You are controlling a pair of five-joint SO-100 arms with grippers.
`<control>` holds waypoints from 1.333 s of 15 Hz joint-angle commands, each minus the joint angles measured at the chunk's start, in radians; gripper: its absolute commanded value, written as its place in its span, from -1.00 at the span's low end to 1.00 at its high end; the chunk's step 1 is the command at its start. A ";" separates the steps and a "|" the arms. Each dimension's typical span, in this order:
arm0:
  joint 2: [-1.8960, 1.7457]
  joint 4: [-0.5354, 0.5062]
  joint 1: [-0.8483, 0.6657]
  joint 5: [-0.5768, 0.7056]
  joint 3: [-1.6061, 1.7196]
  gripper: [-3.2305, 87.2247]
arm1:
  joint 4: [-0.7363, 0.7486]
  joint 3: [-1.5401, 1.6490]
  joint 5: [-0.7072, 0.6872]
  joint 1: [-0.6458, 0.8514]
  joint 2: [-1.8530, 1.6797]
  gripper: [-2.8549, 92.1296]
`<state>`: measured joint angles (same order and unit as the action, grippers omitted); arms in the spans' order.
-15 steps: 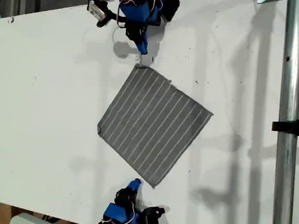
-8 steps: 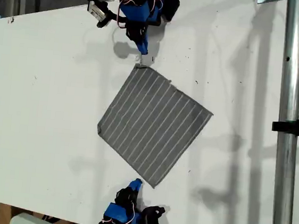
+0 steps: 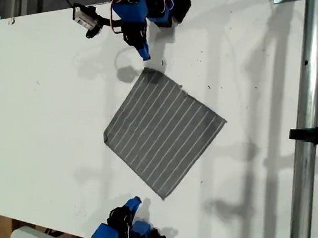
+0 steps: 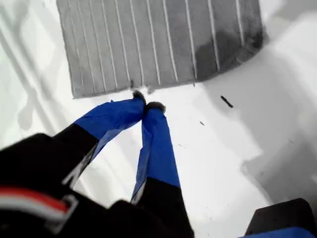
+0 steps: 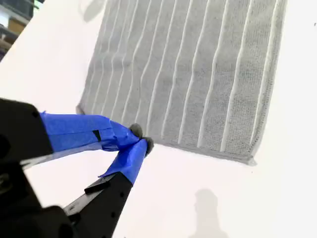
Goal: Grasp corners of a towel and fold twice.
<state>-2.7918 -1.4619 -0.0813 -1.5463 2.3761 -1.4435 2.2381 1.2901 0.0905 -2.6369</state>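
The towel (image 3: pixel 163 133) is lying flat and fully spread on the white surface (image 3: pixel 46 113), sitting between the two sets of jaws.

My first gripper (image 3: pixel 145 54) is hovering with its jaws pressed together and gripping nothing. A corner (image 3: pixel 148 71) of the towel is lying just ahead of the tips, apart from them. In the first wrist view, my first gripper (image 4: pixel 147 105) is lining up with the towel's near striped edge; I cannot tell its height above the cloth.

My second gripper (image 3: pixel 135 200) is also keeping its jaws pressed together on nothing. The opposite corner (image 3: pixel 164 197) is sitting near the tips, off to one side. In the second wrist view, my second gripper (image 5: pixel 141 139) is stopping just short of the hemmed edge.
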 commanded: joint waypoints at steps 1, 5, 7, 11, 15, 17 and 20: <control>0.110 -0.052 0.035 0.018 -0.209 -0.99 | -0.037 -0.350 -0.026 -0.100 0.270 -0.95; 0.264 -0.129 0.089 0.025 -0.396 -0.99 | -0.152 -0.939 -0.029 -0.341 0.784 -0.95; 0.322 -0.150 0.109 0.020 -0.462 -0.99 | -0.155 -1.155 -0.028 -0.433 0.979 -0.95; 0.417 -0.138 0.143 0.029 -0.517 -0.99 | -0.011 -1.322 -0.026 -0.511 1.184 -0.95; 0.420 -0.126 0.150 0.017 -0.502 -0.99 | 0.078 -1.324 -0.015 -0.502 1.229 -0.84; 0.420 -0.114 0.156 0.009 -0.485 -0.99 | 0.132 -1.318 -0.023 -0.502 1.250 -0.82; 0.420 -0.106 0.160 0.006 -0.476 -0.99 | 0.236 -1.307 -0.029 -0.514 1.381 -0.89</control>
<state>-2.3715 -1.5861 0.0660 -1.5309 1.9129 -1.2548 0.9833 1.2701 -0.4111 -1.2717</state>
